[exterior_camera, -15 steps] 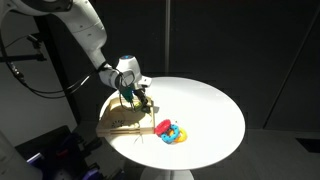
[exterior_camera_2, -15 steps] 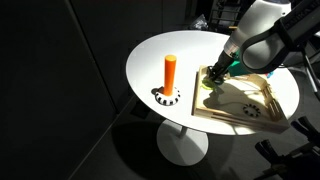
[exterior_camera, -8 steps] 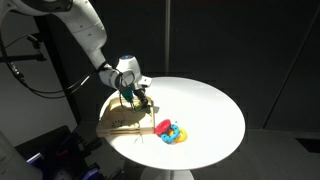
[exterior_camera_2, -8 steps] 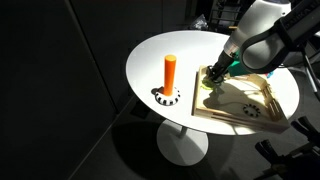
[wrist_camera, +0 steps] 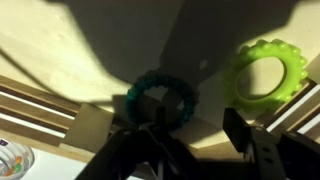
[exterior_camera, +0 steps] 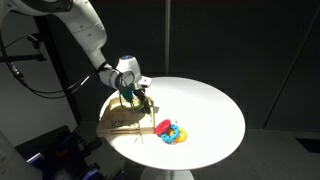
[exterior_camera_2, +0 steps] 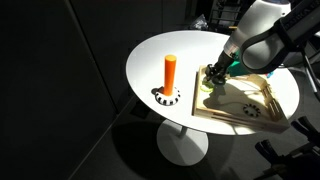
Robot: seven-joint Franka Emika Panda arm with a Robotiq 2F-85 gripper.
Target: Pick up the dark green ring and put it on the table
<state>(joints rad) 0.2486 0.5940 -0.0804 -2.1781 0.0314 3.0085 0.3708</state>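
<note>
In the wrist view the dark green ring [wrist_camera: 160, 98] lies flat on a pale, shadowed surface; whether that is board or table top I cannot tell. My gripper [wrist_camera: 200, 125] stands open just over it. The ring's lower edge meets the left finger [wrist_camera: 150, 140]; the right finger [wrist_camera: 245, 140] is well apart, and the gap holds nothing. In both exterior views the gripper [exterior_camera: 135, 97] [exterior_camera_2: 212, 78] hangs low at the edge of the tan wooden board [exterior_camera: 120, 122] [exterior_camera_2: 245, 105] on the round white table [exterior_camera: 210, 110] [exterior_camera_2: 150, 60]. The ring is too small to make out there.
A bright green ring [wrist_camera: 265, 75] lies just beside the dark one. An orange peg [exterior_camera_2: 170, 72] stands upright on the table away from the board. A heap of red, blue and yellow rings [exterior_camera: 172, 131] sits on the table beside the board. Wooden slats [wrist_camera: 40, 110] border the board.
</note>
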